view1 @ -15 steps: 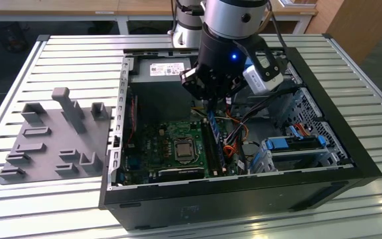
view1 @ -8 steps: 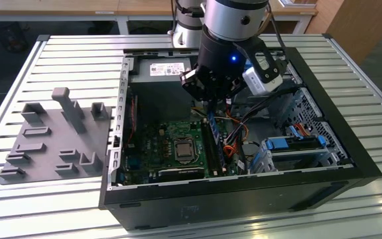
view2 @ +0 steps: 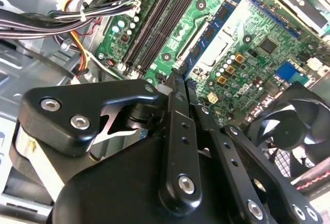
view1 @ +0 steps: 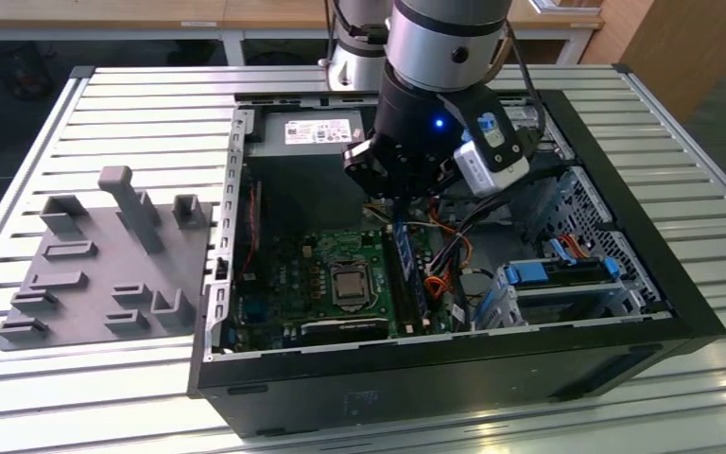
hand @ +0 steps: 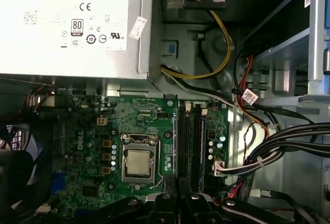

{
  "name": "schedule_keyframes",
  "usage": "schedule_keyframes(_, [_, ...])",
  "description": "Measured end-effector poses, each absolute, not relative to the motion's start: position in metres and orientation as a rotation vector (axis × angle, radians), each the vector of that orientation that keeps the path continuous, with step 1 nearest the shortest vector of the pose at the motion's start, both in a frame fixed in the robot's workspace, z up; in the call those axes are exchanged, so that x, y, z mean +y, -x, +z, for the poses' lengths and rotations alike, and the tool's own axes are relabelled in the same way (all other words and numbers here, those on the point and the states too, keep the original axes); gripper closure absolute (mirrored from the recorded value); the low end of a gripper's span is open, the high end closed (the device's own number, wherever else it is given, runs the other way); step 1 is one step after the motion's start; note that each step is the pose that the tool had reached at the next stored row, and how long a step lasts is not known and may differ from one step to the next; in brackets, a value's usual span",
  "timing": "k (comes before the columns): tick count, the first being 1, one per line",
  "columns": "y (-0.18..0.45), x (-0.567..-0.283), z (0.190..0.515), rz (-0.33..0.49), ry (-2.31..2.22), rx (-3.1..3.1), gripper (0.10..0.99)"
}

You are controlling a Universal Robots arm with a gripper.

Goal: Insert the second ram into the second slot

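One gripper (view2: pixel 181 82) | jaws apparently pinching second ram (view2: pixel 209 33) | stick's long axis runs straight ahead, parallel to slots (view2: pixel 154 28)

count — arm (view1: pixel 445 47) 1 | computer case (view1: pixel 464 388) 1 | motherboard (view1: pixel 290 270) 1 | power supply (hand: pixel 77 28) 1 | grey fixture (view1: pixel 86 284) 1

Silver power supply (hand: pixel 77 22) with white label. Green motherboard (hand: pixel 139 115) adjoining it, with the processor (hand: pixel 138 162) socketed beside black memory slots (hand: pixel 195 141). Yellow wires (hand: pixel 219 53); black cable bundle (hand: pixel 289 141). Pincer (hand: pixel 177 181) tips pinch thin ram (hand: pixel 176 141), edge-on over slots.
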State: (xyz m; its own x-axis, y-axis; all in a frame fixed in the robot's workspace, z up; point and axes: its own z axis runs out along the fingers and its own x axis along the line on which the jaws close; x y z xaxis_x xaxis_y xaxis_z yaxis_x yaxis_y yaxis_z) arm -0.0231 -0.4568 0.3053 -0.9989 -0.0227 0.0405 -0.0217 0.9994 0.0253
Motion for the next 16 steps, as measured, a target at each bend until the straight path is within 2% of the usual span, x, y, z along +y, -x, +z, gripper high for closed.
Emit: schedule_keyframes(16, [0.0231,-0.4568,0.2985,-0.038,-0.033,-3.099,0.953])
